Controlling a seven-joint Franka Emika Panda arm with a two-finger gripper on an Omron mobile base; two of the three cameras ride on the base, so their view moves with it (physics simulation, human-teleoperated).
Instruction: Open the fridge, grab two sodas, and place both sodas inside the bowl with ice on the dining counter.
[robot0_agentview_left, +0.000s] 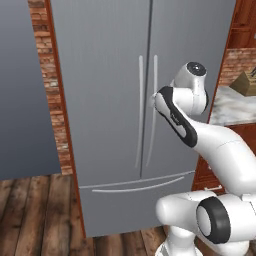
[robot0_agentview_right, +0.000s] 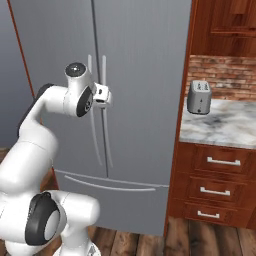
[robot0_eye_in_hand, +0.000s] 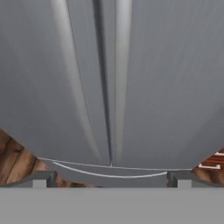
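Brick-walled kitchen: the claw (robot0_eye_in_hand: 111, 179) hangs spread wide and empty just before the closed fridge (robot0_agentview_left: 125, 75) handles (robot0_agentview_right: 97, 110).

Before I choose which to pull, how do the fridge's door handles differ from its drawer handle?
The door handles stand upright as a pair beside the centre seam; the drawer handle lies crosswise, single, below them. The door handles sit at hand height, the drawer handle near the floor. All are slim, curved and silver.
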